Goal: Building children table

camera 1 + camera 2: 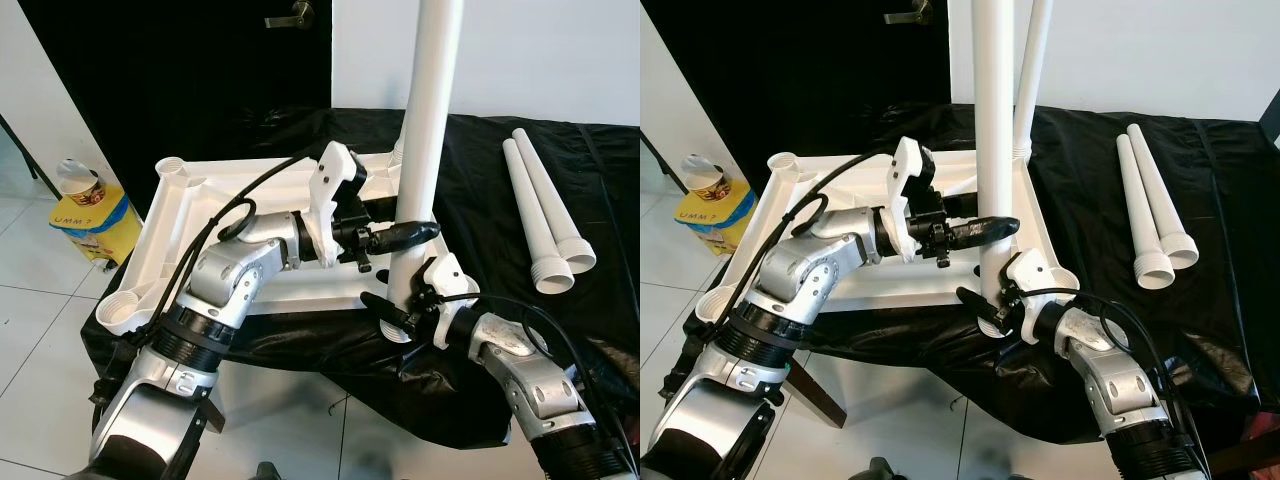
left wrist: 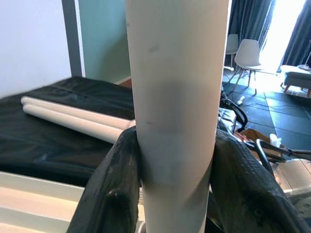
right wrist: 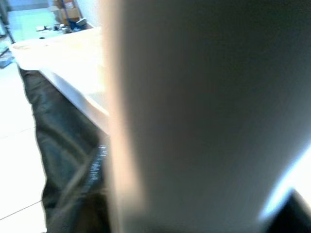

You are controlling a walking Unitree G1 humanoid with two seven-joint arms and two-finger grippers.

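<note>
**Leg going into the near corner socket**

Right claw (image 1: 392, 312) steadies the upright leg's (image 1: 425, 150) base, its grip unclear. Left claw (image 1: 415, 232) clamps the leg higher. The tabletop (image 1: 215, 205) lies upside down. Next: twist it home. Spare legs (image 1: 545, 215) lie far right.

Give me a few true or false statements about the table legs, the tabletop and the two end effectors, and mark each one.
1. The left end effector is shut on the upright table leg. True.
2. Four loose legs lie on the black cloth. False: two loose legs lie there, side by side.
3. The white tabletop lies upside down, its corner sockets facing up. True.
4. The right end effector hangs idle, far from the leg. False: it is at the base of the upright leg, near the tabletop corner.
5. A yellow container stands on the floor on the robot's left. True.
</note>
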